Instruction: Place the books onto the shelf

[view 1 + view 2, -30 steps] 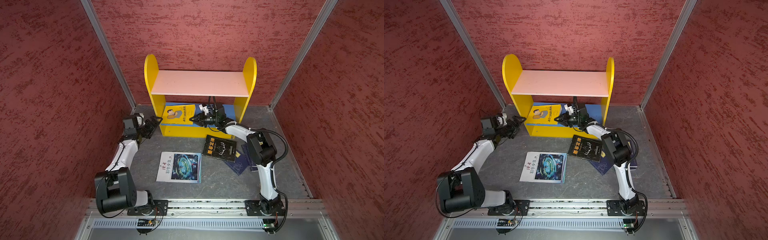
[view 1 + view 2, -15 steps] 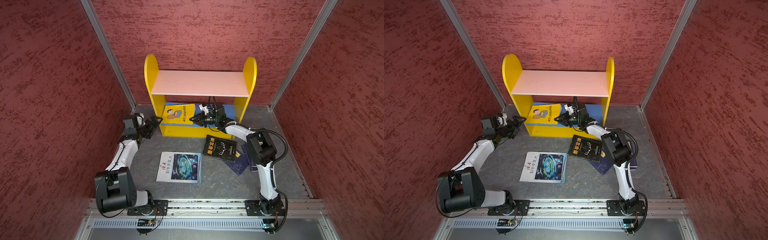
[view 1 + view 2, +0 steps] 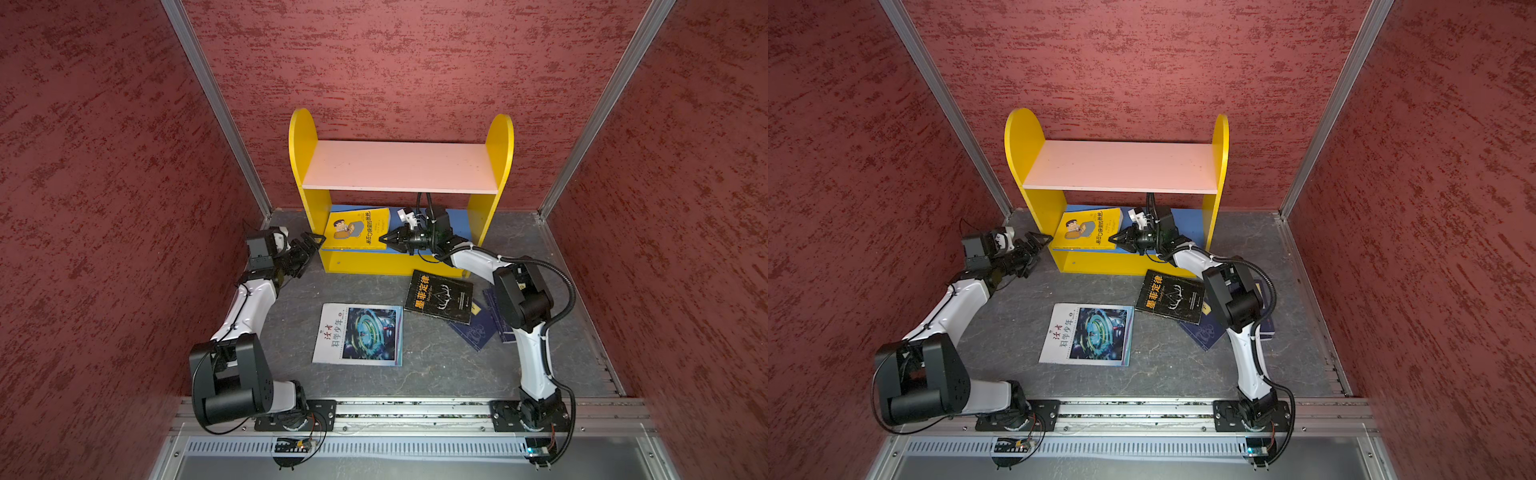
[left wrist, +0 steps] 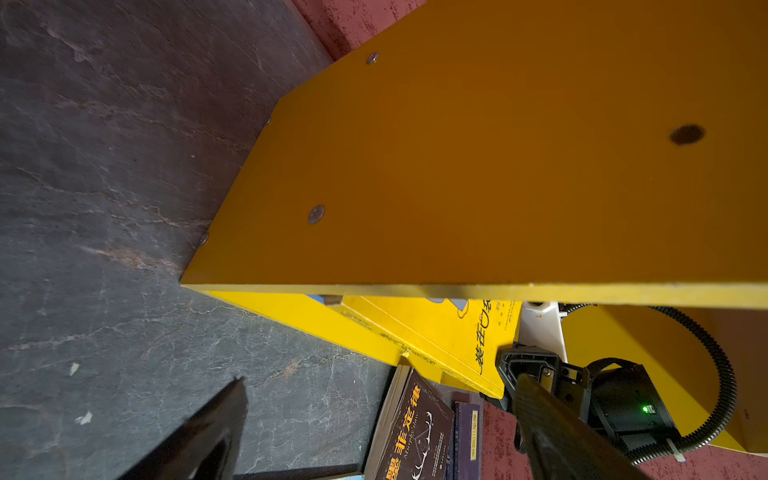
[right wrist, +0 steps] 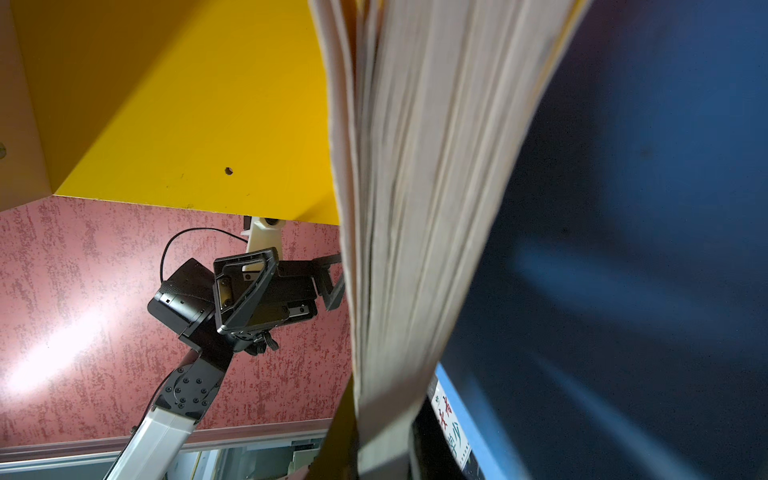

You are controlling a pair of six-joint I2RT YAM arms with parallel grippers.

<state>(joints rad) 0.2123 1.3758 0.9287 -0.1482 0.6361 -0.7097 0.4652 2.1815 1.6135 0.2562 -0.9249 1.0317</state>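
The shelf stands against the back wall. A yellow cartoon-cover book lies tilted on its blue lower board. My right gripper is shut on that book's right edge, where its pages fan out. My left gripper stands open just outside the shelf's left side, holding nothing. On the floor lie a black book, a white magazine and two navy books, partly under the black book and my right arm.
Red textured walls close in the left, back and right. The pink upper board overhangs my right gripper. A metal rail carrying both arm bases runs along the front edge.
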